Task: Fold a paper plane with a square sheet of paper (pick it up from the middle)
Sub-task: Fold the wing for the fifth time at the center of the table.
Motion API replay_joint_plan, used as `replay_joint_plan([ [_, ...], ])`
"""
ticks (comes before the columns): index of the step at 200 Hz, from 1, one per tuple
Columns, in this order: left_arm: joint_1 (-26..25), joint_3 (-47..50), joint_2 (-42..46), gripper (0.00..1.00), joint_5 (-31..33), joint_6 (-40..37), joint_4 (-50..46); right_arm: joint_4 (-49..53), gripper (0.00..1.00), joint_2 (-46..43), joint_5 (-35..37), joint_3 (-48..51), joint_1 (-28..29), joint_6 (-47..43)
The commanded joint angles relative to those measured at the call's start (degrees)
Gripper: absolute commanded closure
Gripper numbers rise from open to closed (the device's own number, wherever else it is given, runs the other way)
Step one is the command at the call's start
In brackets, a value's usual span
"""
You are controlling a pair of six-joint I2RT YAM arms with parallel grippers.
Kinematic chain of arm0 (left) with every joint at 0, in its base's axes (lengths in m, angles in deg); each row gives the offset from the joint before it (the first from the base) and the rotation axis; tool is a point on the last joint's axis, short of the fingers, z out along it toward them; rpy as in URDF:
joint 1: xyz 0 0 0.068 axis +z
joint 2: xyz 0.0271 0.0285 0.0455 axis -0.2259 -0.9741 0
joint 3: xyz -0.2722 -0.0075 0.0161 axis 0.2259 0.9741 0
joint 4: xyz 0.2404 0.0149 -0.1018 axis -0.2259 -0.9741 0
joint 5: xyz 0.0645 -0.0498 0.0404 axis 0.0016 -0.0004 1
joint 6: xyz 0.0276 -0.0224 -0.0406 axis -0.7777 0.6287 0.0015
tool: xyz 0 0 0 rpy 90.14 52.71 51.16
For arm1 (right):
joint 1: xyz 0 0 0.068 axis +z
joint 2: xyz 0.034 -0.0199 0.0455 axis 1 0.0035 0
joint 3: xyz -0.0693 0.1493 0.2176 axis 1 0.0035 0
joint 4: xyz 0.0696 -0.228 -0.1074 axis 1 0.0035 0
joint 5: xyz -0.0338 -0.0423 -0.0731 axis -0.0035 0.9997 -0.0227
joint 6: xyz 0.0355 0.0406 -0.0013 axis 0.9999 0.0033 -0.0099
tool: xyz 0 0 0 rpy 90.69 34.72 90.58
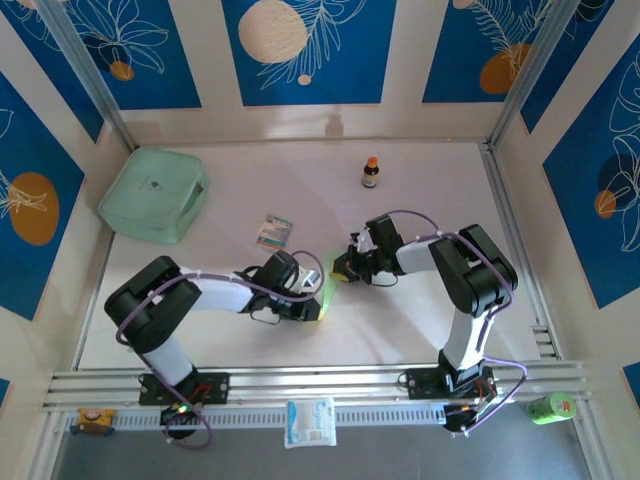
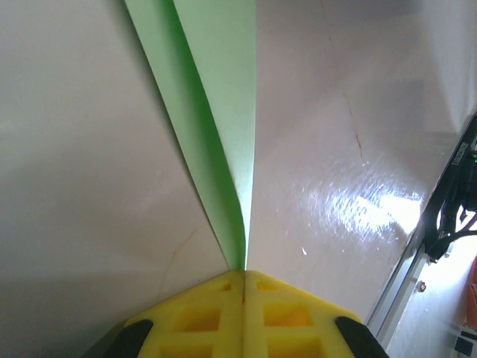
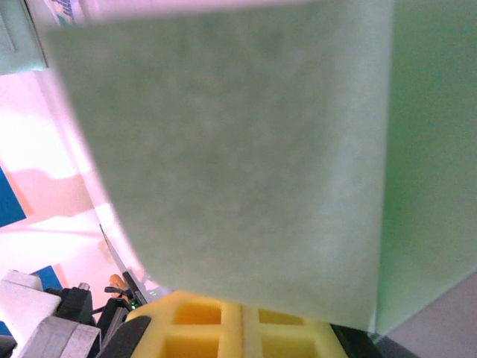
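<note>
The square sheet of paper (image 1: pixel 329 292) is pale lime green and hangs above the table middle between my two grippers. In the left wrist view the sheet of paper (image 2: pixel 216 89) is doubled along a crease and runs edge-on away from my left gripper (image 2: pixel 244 277), whose yellow pads are shut on it. In the right wrist view the paper (image 3: pixel 238 149) spreads flat across the frame and covers the tips of my right gripper (image 3: pixel 251 317), shut on its near edge. From above, the left gripper (image 1: pixel 316 290) and right gripper (image 1: pixel 350 268) almost meet.
A mint-green rounded box (image 1: pixel 153 193) lies at the back left. A small striped packet (image 1: pixel 273 231) sits just behind the left arm, and a little brown bottle (image 1: pixel 371 172) stands at the back middle. A white packet (image 1: pixel 310 421) rests on the front rail.
</note>
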Motion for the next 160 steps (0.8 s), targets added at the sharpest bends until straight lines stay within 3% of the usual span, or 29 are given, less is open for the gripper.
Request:
replay_joint_plan([
  [1, -2.0, 3.7, -0.1, 0.98, -1.4, 1.1, -11.5, 7.5, 0.96, 2.1, 7.6, 1.6, -0.2, -0.2],
  [87, -1.5, 1.2, 15.8, 0.99, 5.5, 2.5, -11.2, 7.4, 0.95, 1.6, 7.6, 1.8, -0.1, -0.1],
  [160, 0.1, -12.7, -2.6, 1.0, 0.8, 4.5, -3.0, 7.0, 0.96, 2.0, 7.5, 1.8, 0.1, 0.1],
])
